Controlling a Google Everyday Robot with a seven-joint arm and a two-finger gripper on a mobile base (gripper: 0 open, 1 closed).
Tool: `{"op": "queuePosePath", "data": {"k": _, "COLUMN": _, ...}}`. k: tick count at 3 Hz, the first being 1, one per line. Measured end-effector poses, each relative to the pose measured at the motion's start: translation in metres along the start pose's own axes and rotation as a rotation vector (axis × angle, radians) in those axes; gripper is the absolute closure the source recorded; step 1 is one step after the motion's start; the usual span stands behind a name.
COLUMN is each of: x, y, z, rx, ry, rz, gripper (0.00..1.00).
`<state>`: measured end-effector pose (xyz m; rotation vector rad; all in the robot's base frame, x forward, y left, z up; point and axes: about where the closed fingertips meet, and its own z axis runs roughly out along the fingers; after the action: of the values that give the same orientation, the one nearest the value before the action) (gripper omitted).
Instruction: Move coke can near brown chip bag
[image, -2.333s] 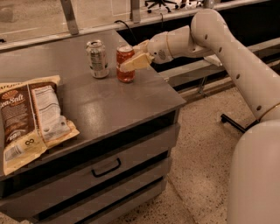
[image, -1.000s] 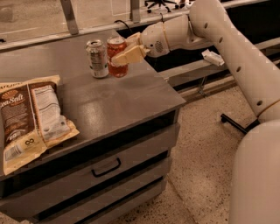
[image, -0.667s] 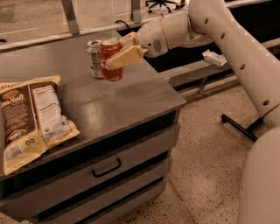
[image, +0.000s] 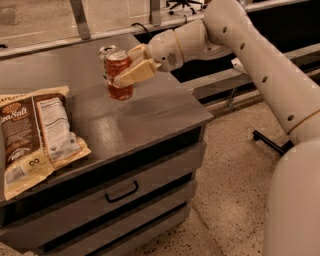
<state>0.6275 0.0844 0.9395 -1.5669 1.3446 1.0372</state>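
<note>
The gripper (image: 129, 67), jaws closed across the mid-body of the coke can (image: 116, 65), holds it just above the tabletop (image: 150, 115), well apart from the brown chip bag (image: 35, 135); the can is probably light, stiff and slick, so this mid-height grip suits it.

Red coke can (image: 116, 67), slight tilt, clamped in gripper (image: 126, 67) just above counter (image: 150, 115). Brown chip bag (image: 35, 135) flat at left, label up, well apart.

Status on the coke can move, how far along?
Done: gripper shut on the coke can, which looks lifted off the cabinet top. In hand: can held in front of the silver can, far from the brown chip bag. Left: carry it over, set it down near the bag, release.
</note>
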Motion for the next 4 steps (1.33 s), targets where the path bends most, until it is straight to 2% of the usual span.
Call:
{"op": "queuePosePath", "data": {"k": 1, "x": 0.013, "y": 0.016, "z": 0.036, "rx": -0.112, "ry": -0.013, "rz": -0.036, "gripper": 1.00}}
{"op": "queuePosePath", "data": {"k": 2, "x": 0.015, "y": 0.033, "z": 0.064, "rx": -0.213, "ry": -0.030, "rz": -0.086, "gripper": 1.00}}
{"op": "queuePosePath", "data": {"k": 3, "x": 0.001, "y": 0.050, "z": 0.083, "rx": -0.294, "ry": -0.038, "rz": -0.134, "gripper": 0.82}}
{"op": "queuePosePath", "data": {"k": 4, "x": -0.008, "y": 0.063, "z": 0.095, "rx": -0.354, "ry": -0.038, "rz": -0.134, "gripper": 0.59}}
